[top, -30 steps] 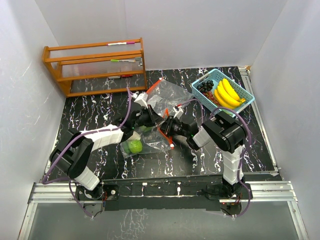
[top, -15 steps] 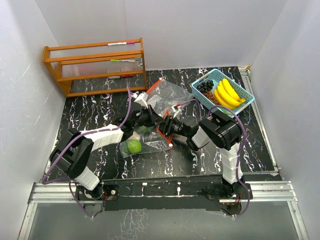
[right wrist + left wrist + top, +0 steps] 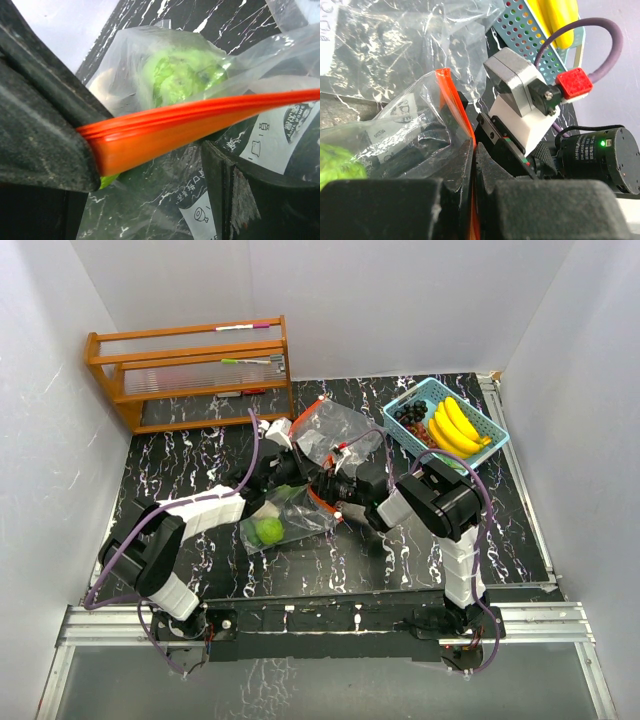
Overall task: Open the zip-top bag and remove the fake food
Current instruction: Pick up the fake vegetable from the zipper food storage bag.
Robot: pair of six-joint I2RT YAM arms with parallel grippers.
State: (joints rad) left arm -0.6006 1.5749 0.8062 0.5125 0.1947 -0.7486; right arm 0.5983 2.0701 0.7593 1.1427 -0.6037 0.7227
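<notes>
Left claw clamped on zip-top bag lip; right claw apart astride orange seal. Slick film could slip when pulled.

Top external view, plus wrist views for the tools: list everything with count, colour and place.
table: one, black marbled, under everything
rack: one, orange wood, back left
basket: one, light blue, back right
bananas: one bunch, yellow, in basket
grapes: two clusters, one black and one red, in basket
rear bag: one, clear, centre back
front bag: one, clear with orange zip, centre
green food: at least one piece, inside front bag
left tool: black, shut on front bag's mouth
right tool: black, fingers apart around orange zip
</notes>
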